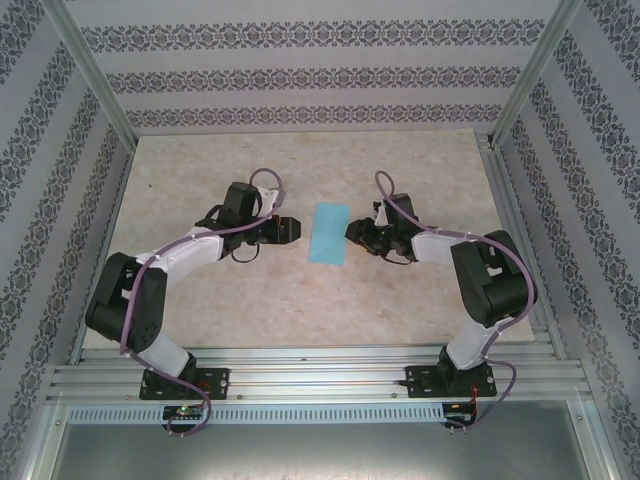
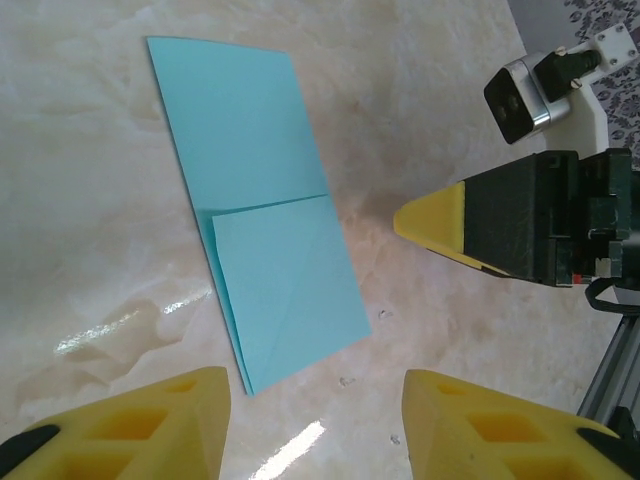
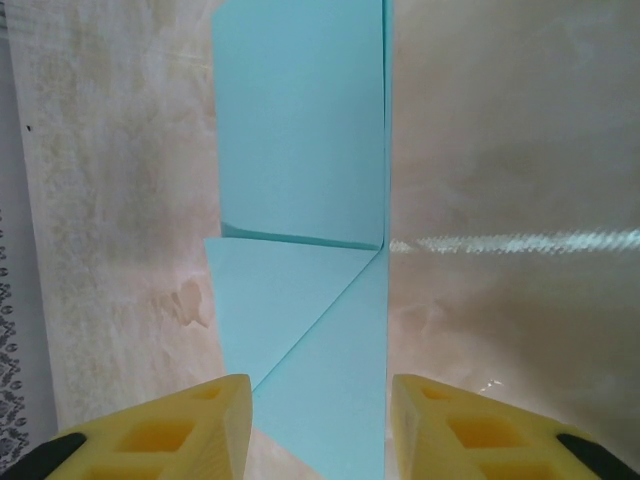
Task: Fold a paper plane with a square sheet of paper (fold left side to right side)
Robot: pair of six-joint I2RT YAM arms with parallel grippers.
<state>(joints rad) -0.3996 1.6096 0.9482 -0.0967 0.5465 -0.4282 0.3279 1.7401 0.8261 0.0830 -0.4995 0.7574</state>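
The turquoise sheet of paper (image 1: 328,234) lies flat on the table between the two arms, folded into a narrow rectangle. One end carries a folded flap with a diagonal crease (image 2: 290,290). My left gripper (image 1: 295,228) stands just left of the paper, open, its yellow fingertips (image 2: 190,410) over bare table beside the paper's near corner. From the other side my right gripper (image 1: 350,232) is open too. Its fingertips (image 3: 215,425) are beside the middle of the paper's right long edge without pinching it. The right gripper's finger (image 2: 440,222) shows in the left wrist view.
The marbled tabletop (image 1: 300,310) is ringed by patterned walls and metal frame posts (image 1: 95,80). An aluminium rail (image 1: 320,378) carrying the arm bases runs along the near edge. The right wrist camera (image 2: 525,95) is close by the paper.
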